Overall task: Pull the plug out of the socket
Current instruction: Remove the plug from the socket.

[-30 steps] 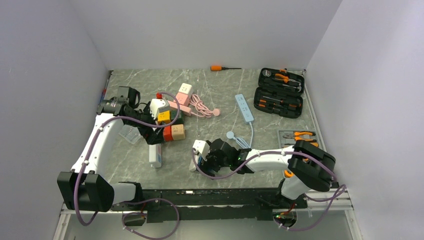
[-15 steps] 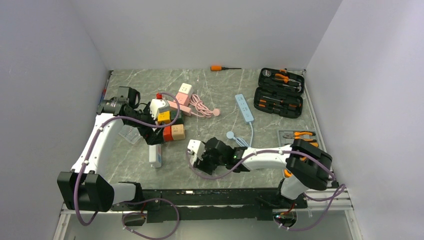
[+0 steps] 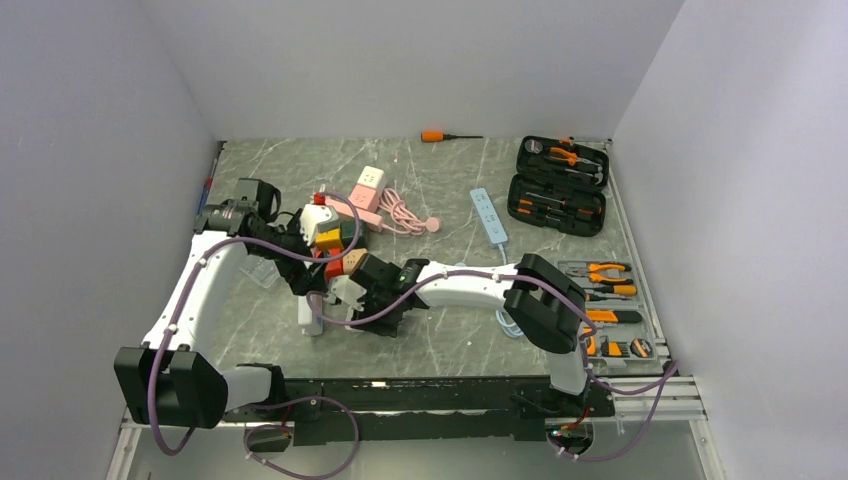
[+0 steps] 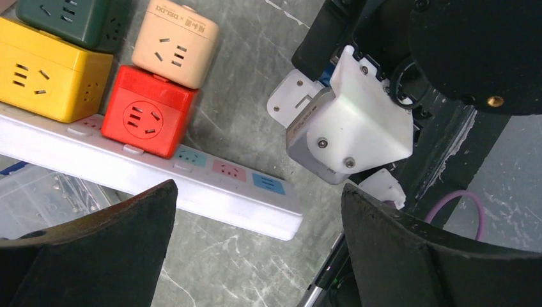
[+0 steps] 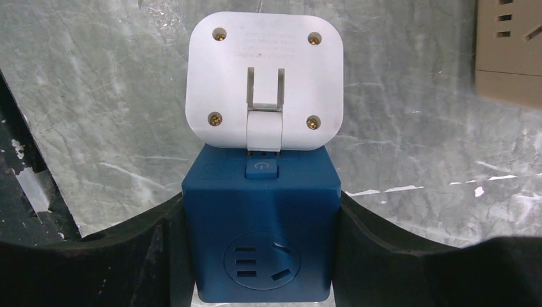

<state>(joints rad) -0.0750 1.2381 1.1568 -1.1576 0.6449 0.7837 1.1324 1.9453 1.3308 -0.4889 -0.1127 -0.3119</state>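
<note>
A dark blue cube socket (image 5: 259, 236) sits between my right gripper (image 5: 259, 214) fingers, which press on both of its sides. A white plug (image 5: 264, 80) with four screws is seated on the cube's far face. From above, that gripper (image 3: 345, 296) and the white plug (image 3: 347, 288) lie beside the white power strip (image 3: 311, 312). My left gripper (image 4: 259, 192) hangs wide open over the strip's end (image 4: 255, 201), holding nothing. In the left wrist view the white plug (image 4: 348, 125) shows to the right of the strip.
Red (image 4: 148, 110), beige (image 4: 176, 41), yellow (image 4: 45, 70) and green (image 4: 70, 19) cube sockets crowd the strip. A pink cube with cable (image 3: 385, 212), a light blue strip (image 3: 489, 215), a tool case (image 3: 558, 185), pliers (image 3: 600, 272) and a screwdriver (image 3: 440, 135) lie further off.
My right gripper closed on the blue cube and moved a little to the left, closer to the white power strip. The left arm barely moved.
</note>
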